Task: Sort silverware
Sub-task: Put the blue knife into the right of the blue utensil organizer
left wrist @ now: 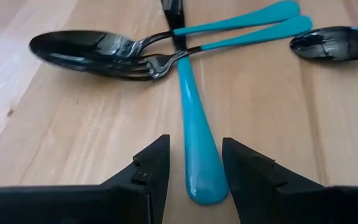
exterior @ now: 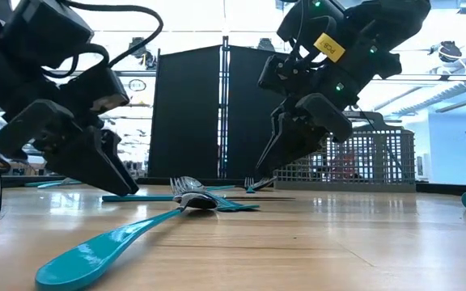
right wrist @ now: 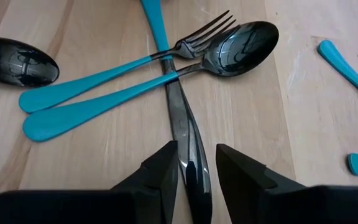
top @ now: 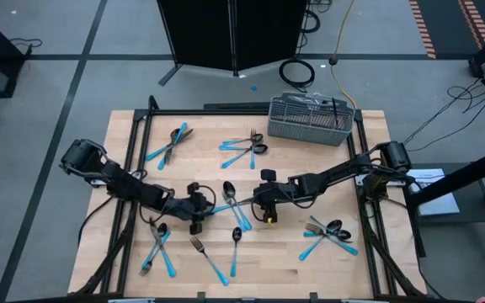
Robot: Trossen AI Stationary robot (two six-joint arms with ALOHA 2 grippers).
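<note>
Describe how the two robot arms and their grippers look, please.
Both arms are dark, jointed, with black cables running along them. The right gripper carries a yellow label and small green lights on its wrist. The left gripper has black, wedge-shaped fingers.

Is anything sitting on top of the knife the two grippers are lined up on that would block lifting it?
Yes. A blue-handled fork and a blue-handled spoon lie crossed over the middle of the blue-handled dark-bladed knife. The left gripper straddles its handle, the right gripper its blade, both open.
</note>
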